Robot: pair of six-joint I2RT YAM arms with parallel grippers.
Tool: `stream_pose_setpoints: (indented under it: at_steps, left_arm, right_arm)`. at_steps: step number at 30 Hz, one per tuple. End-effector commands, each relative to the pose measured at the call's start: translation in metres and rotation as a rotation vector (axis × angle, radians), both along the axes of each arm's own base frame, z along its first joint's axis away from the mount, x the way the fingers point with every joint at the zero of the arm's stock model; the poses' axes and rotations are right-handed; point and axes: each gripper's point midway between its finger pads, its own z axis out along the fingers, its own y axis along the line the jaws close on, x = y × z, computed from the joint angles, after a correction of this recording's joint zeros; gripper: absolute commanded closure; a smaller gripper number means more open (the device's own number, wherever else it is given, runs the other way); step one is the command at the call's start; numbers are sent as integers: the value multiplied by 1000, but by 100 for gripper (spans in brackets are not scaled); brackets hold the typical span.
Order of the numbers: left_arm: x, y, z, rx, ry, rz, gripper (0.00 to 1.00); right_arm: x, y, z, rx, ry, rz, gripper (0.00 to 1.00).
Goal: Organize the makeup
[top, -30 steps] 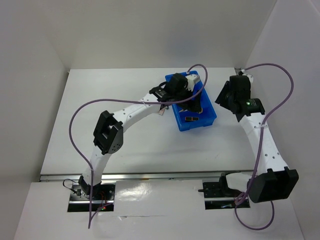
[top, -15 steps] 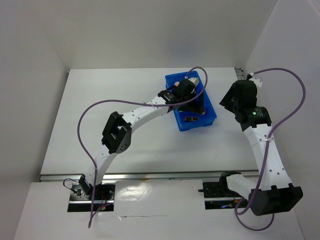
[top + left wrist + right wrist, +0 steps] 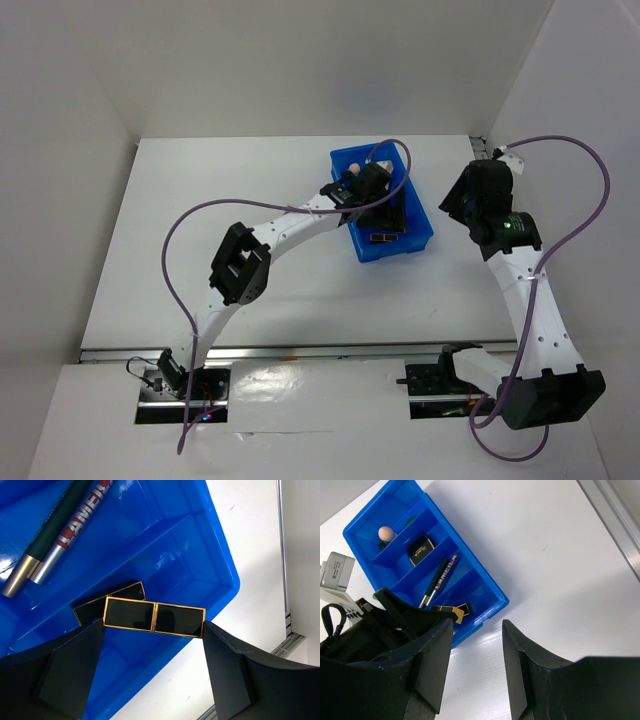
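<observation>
My left gripper [image 3: 154, 627] is wide open around a black-and-gold lipstick tube [image 3: 175, 620], end to end between its fingers, just above the near compartment of the blue tray [image 3: 225, 565]. A second black-and-gold tube [image 3: 95, 605] lies under it on the tray floor. A dark green pencil [image 3: 52, 522] and a silver-and-red pencil [image 3: 75, 530] lie in the compartment beyond. In the top view the left gripper [image 3: 385, 212] is inside the tray [image 3: 395, 248]. My right gripper [image 3: 476, 630] is open and empty over the table, right of the tray [image 3: 492, 600]. A peach sponge [image 3: 386, 532] and a dark square compact [image 3: 420, 549] sit in the far compartments.
White walls close in the table at the back and on the right. A metal rail [image 3: 615, 515] runs along the table's front edge. The right arm [image 3: 490, 205] hangs just right of the tray. Purple cables loop over both arms.
The left gripper has moved down and toward the near end of the tray with the tube. The right arm pulled back a little to the right, then stayed still.
</observation>
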Motion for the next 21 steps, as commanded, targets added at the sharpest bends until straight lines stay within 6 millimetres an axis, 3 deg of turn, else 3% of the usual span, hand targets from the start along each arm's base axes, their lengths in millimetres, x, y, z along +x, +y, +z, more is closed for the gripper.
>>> stream_pose_setpoints:
  at_steps: [1, 2, 5, 6, 10, 16, 18, 20, 21]
  left_arm:
    - [7, -10, 28, -55, -51, -8, 8]
    - [7, -10, 28, -55, -51, -8, 8]
    - [8, -10, 58, -81, -118, -32, 8]
    - [11, -8, 57, -70, -130, -26, 8]
    - [12, -1, 91, -82, -197, -19, 6]
    - [11, 0, 81, -88, -164, -31, 10]
    - [9, 1, 85, -89, -165, -31, 16]
    - [19, 16, 96, -68, -210, 22, 23]
    - [22, 27, 88, -42, -207, 50, 31]
  right_arm:
    - [-1, -3, -2, -9, 15, -11, 48]
    - [-1, -3, -2, -9, 15, -11, 48]
    - [-1, -3, -2, -9, 15, -11, 48]
    - [1, -3, -5, -10, 24, -11, 48]
    - [1, -2, -5, -12, 27, 2, 48]
    - [2, 0, -9, -8, 38, 9, 48]
    - [2, 0, -9, -8, 38, 9, 48]
    - [2, 0, -9, -8, 38, 9, 48]
    - [2, 0, -9, -8, 38, 9, 48]
